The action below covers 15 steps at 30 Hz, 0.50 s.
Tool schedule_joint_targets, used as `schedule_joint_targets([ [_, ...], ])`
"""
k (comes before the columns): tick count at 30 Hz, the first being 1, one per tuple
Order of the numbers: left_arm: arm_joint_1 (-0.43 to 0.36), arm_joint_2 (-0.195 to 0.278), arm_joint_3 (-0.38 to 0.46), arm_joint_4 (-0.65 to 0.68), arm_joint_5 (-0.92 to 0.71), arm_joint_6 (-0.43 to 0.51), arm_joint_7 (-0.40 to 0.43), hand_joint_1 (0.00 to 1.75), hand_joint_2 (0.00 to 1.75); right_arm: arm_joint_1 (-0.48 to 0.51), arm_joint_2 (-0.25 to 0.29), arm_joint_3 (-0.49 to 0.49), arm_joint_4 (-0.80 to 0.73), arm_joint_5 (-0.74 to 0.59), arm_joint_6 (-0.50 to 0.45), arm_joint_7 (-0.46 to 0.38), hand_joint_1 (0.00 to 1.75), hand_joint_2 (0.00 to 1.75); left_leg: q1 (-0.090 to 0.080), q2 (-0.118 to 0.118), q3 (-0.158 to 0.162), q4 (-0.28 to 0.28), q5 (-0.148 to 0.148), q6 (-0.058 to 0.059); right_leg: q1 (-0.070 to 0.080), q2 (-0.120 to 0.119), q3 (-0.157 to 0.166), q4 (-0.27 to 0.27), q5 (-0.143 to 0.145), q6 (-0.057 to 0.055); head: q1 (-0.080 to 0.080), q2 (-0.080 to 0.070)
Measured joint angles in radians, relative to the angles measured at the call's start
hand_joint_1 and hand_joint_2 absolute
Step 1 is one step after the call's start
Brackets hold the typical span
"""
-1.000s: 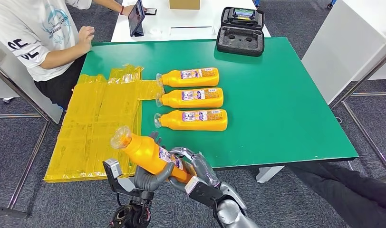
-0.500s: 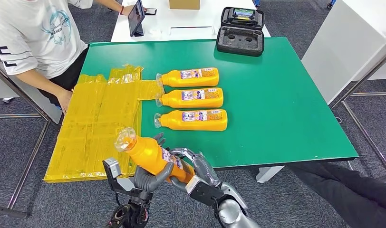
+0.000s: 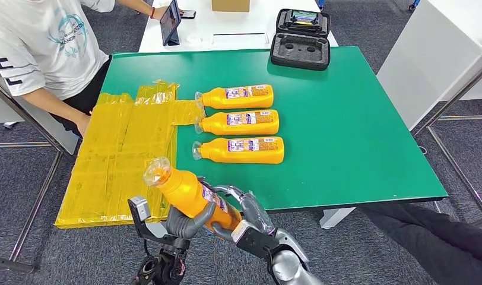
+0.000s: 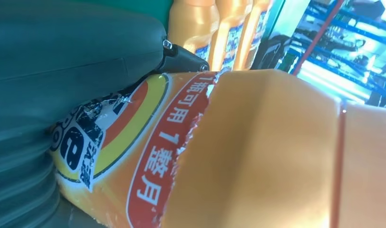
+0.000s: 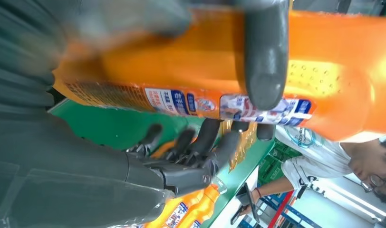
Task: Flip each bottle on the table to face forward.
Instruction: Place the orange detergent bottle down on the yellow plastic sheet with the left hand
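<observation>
Four bottles total on my end, and I'm mid-flip on the last one, I reckon. Going left to right from where my hands are: off past the left hand there's a person [image 3: 40, 50] standing by the crinkly yellow plastic sheet [image 3: 117, 160], which drapes over the near left part of the green table [image 3: 357, 136].

My left hand [image 3: 188, 221] is curled under the held bottle [image 3: 188, 193], thumb wrapped up around its body. The bottle is tilted, cap end up and pointing away to the left, base down between the two hands. The right hand [image 3: 244, 215] is letting go of the lower end; in the right wrist view a finger [image 5: 265, 57] lies right across the label. So the left hand has hold of it, in the air just off the table's near edge.

Ahead of the hands, the three other bottles [image 3: 241, 122] lie in a neat row, labels up, caps left, close together.

Next move, my guess: roll it so the label comes up, then lay it down just in front of the row's nearest bottle.
</observation>
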Motion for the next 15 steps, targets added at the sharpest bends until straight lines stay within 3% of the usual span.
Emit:
schedule_joint_targets([
  [4,0.001,0.0,0.003,-0.013,-0.005,0.032,0.0,1.75,1.75,0.012,0.006,0.0,-0.014,-0.009,-0.015,0.008,0.0,0.0,0.0,0.0,0.0,0.0,0.0,0.0,0.0,0.0,0.0,0.0,0.0,0.0,0.0,0.0],
  [15,-0.005,0.003,0.03,-0.056,-0.05,0.164,-0.034,1.75,1.75,0.017,0.009,0.004,-0.108,-0.089,-0.05,0.013,0.0,0.0,0.0,0.0,0.0,0.0,0.0,0.0,0.0,0.0,0.0,0.0,0.0,0.0,0.0,0.0],
])
